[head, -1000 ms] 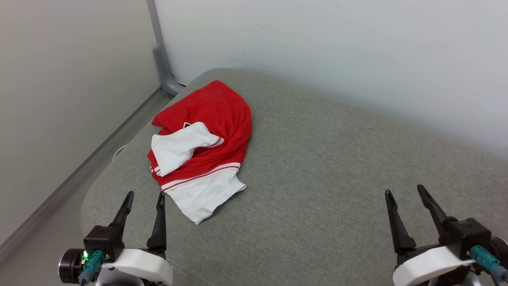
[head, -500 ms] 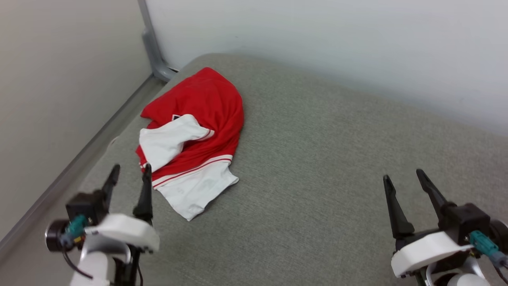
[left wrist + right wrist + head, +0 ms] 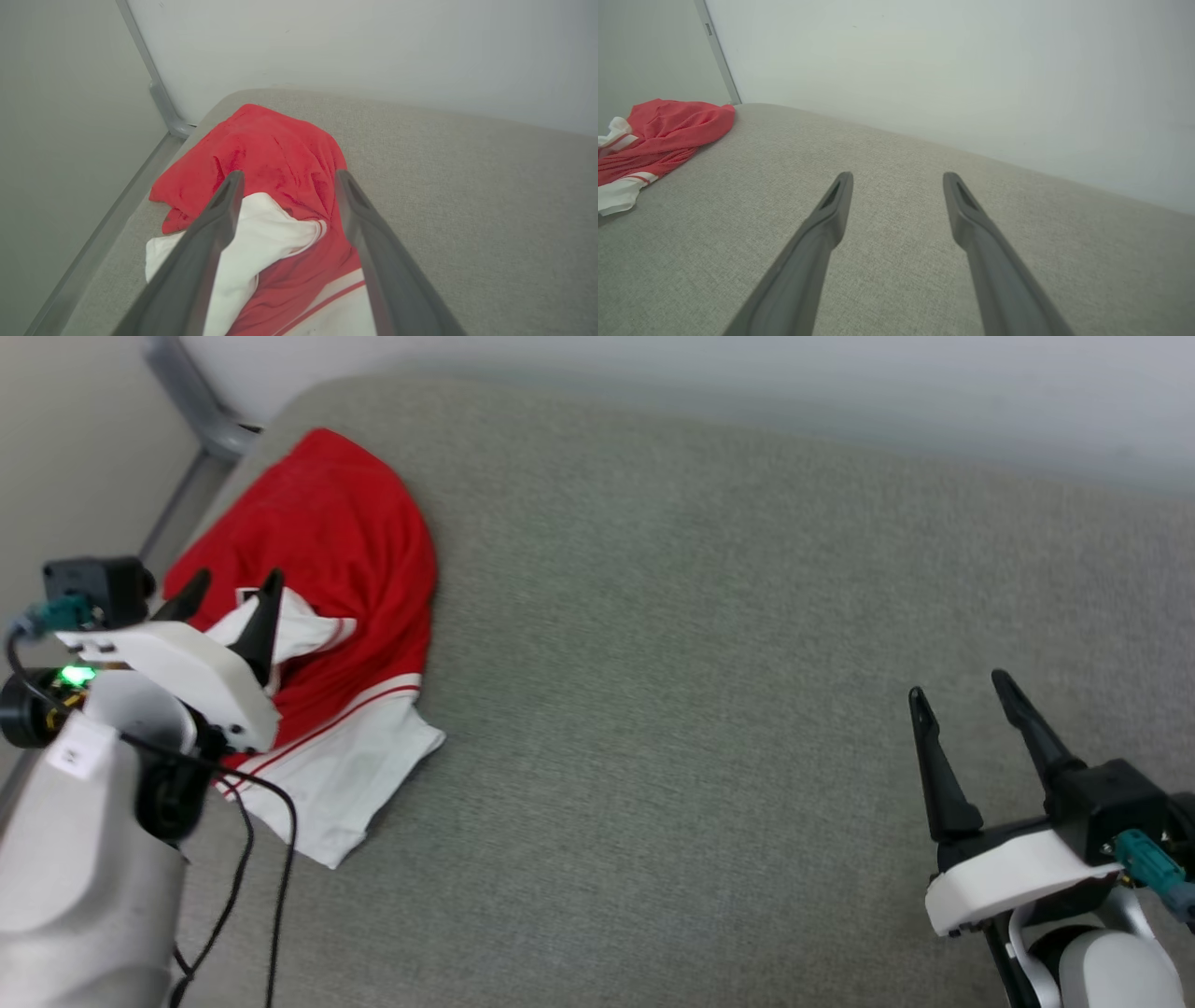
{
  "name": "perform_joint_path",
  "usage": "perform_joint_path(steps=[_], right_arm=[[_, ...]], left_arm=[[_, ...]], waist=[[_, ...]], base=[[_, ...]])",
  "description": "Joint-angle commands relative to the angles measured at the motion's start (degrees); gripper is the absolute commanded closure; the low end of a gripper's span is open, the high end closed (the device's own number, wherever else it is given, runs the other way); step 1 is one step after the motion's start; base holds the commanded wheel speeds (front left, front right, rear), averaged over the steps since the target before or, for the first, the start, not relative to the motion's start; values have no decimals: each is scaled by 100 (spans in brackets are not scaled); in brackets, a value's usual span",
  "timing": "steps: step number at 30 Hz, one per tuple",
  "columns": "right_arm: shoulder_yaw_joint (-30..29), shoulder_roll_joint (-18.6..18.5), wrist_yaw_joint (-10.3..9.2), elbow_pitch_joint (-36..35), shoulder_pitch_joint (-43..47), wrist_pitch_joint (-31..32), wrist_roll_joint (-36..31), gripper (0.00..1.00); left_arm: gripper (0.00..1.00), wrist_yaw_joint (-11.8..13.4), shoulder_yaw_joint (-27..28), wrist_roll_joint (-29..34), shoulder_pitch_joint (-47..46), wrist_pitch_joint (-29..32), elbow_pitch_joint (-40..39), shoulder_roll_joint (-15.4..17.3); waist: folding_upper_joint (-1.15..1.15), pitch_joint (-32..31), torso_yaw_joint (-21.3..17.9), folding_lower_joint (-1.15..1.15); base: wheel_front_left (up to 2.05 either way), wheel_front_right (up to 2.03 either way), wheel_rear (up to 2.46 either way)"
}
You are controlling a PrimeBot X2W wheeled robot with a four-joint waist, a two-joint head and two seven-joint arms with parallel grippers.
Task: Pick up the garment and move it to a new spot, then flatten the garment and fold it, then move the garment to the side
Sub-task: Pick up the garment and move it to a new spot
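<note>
The red garment (image 3: pixel 345 551) lies crumpled at the far left corner of the grey cushion (image 3: pixel 709 663), a white sleeve folded over it and a white striped part nearest me. The chest letters are hidden. My left gripper (image 3: pixel 235 590) hovers open above the white sleeve. In the left wrist view, the garment (image 3: pixel 280 149) sits just beyond the open left gripper (image 3: pixel 285 179), with the sleeve between its fingers' lines. My right gripper (image 3: pixel 962 695) stands open over bare cushion at the right. In the right wrist view, the right gripper (image 3: pixel 896 179) is open and the garment (image 3: pixel 668 126) lies far left.
A pale wall (image 3: pixel 747 373) runs along the cushion's far edge. A grey metal post (image 3: pixel 187 392) stands at the far left corner, with a floor gap and wall to the left. A black cable (image 3: pixel 271 859) hangs from my left arm.
The head camera has swung down and right, shifting the whole picture. My left arm has reached forward over the garment's white sleeve. The right gripper stays open and has moved a little.
</note>
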Motion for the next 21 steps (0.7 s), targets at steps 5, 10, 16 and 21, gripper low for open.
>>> perform_joint_path(steps=[5,10,16,21], right_arm=[[2,2,-4,-120,-308,-5,-70,0],[18,2,-4,-91,-560,-125,-22,0],[80,2,-4,10,-728,-202,27,0],[43,2,-4,110,-814,-252,58,0]], left_arm=[[0,5,-299,-705,-622,1119,581,531],[0,4,-627,-1287,-1069,2269,1320,918],[0,4,-928,-1678,-1078,3219,2014,904],[100,3,-993,-1884,-1048,3386,2370,718]], waist=[[0,772,-521,0],[0,1183,-714,0],[0,1346,-825,0],[0,1348,-892,0]], base=[[0,0,0],[0,0,0],[0,0,0],[0,0,0]])
